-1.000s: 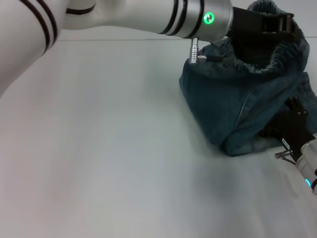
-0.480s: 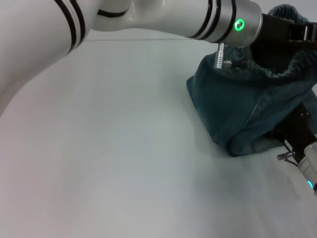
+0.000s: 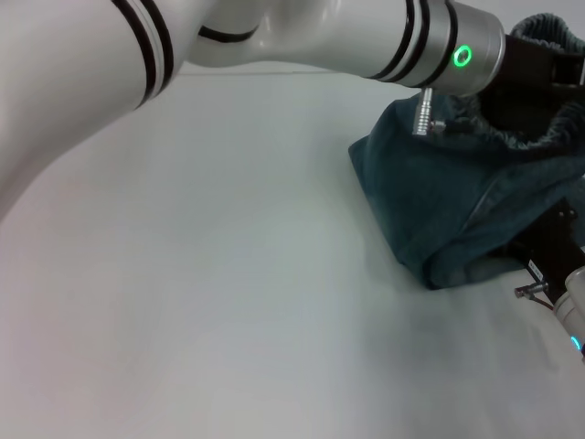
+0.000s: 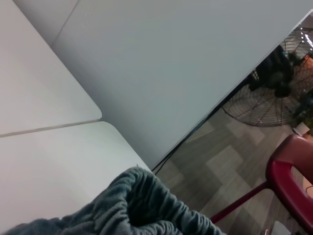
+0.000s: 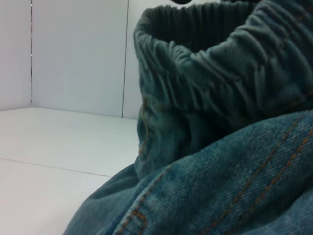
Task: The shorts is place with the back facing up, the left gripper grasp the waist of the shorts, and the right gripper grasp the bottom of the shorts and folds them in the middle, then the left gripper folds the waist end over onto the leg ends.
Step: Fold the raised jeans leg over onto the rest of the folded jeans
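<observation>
The blue-green denim shorts (image 3: 439,201) lie bunched in a heap at the table's right side. My left gripper (image 3: 565,69), black on a silver wrist with a green ring (image 3: 464,57), reaches across from the left. It is shut on the waist of the shorts (image 3: 547,26) and holds the gathered band up above the heap. The puckered waistband (image 4: 146,200) fills the near edge of the left wrist view. My right gripper (image 3: 550,240) sits low at the heap's right edge, its tip tucked under the denim. The right wrist view shows the raised waistband (image 5: 205,63) over stitched denim (image 5: 234,186). The leg hems are hidden.
The white table (image 3: 228,274) stretches bare to the left and front of the heap. In the left wrist view a seam between two tabletops (image 4: 49,128) shows, with a floor fan (image 4: 274,93) and a red chair (image 4: 293,166) beyond the table's edge.
My left arm has swung further right, carrying the waistband with it, and the denim heap has shifted right. The right gripper has barely moved.
</observation>
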Available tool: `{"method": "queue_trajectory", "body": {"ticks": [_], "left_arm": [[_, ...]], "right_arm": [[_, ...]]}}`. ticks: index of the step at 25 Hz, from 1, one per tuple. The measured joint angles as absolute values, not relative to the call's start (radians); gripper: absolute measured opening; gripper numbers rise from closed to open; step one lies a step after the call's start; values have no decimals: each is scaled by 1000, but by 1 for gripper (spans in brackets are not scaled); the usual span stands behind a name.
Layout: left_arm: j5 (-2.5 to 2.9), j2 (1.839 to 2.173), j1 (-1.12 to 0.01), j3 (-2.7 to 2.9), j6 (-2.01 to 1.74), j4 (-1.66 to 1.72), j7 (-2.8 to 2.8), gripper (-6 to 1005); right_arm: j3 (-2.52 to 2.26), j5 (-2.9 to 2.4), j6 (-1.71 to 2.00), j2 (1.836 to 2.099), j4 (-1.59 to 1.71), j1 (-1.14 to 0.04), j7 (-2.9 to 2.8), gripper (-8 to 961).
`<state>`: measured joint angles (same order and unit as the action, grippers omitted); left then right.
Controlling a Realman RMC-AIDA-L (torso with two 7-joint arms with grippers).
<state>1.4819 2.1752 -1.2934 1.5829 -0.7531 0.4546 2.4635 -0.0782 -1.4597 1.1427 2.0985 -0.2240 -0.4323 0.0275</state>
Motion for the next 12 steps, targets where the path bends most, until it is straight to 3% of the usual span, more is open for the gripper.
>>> {"method": "queue_trajectory", "body": {"ticks": [7,12], "left_arm": [[1373,2175,-1283,1624,-758,460,2396,135],[1357,2175,-1282,1652,-766,471,2394,319]], "right_arm": [[-78,-1459,1143,2098,-224,-433,28,946],[-78,-1459,1142,2098,-224,-434,28,946]]}}
